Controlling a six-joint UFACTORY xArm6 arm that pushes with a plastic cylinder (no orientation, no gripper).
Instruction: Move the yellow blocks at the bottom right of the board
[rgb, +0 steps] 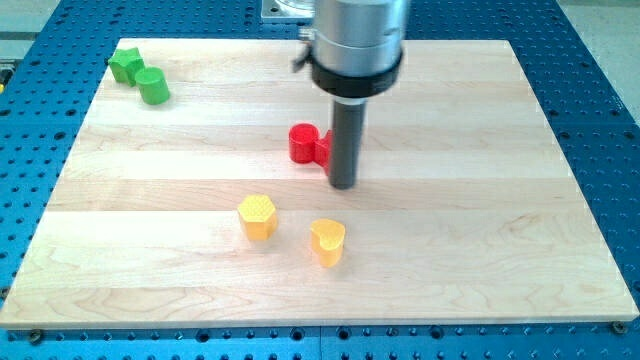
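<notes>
A yellow hexagon block (257, 216) lies a little left of the board's centre, toward the view's bottom. A yellow heart-shaped block (327, 241) lies just to its right and slightly lower. My tip (343, 184) rests on the board above the two yellow blocks, closer to the heart-shaped one and apart from both. A red block (306, 144) sits right beside the rod on its left, partly hidden by it; I cannot make out its shape.
Two green blocks sit together at the view's top left: a star-like one (125, 65) and a cylinder (153, 86). The wooden board (480, 220) lies on a blue perforated table (600, 90).
</notes>
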